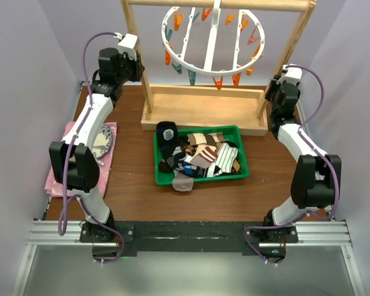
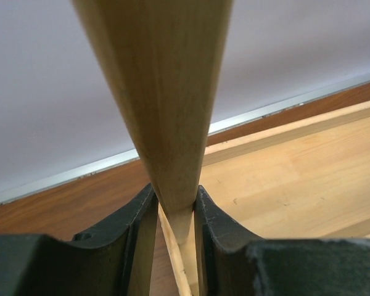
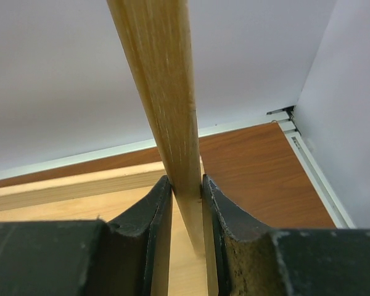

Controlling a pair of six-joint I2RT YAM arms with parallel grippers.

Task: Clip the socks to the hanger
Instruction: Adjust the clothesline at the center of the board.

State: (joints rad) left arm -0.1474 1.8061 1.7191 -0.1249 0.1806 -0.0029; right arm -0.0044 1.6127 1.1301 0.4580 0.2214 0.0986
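The left post (image 2: pixel 154 92) of the frame (image 1: pixel 203 116) is gripped by the left tool (image 2: pixel 176 208), whose fingers (image 2: pixel 139 228) are pressed against both sides of the wood. The right post (image 3: pixel 160 92) is clamped in the same way by the right tool (image 3: pixel 186 192). The hanger (image 1: pixel 211 44) is hung from the top bar (image 1: pixel 222 5), between the posts. The socks (image 1: pixel 203 154) are piled in a green tray (image 1: pixel 200 180) on the worktop (image 1: pixel 135 191), just before the frame's base.
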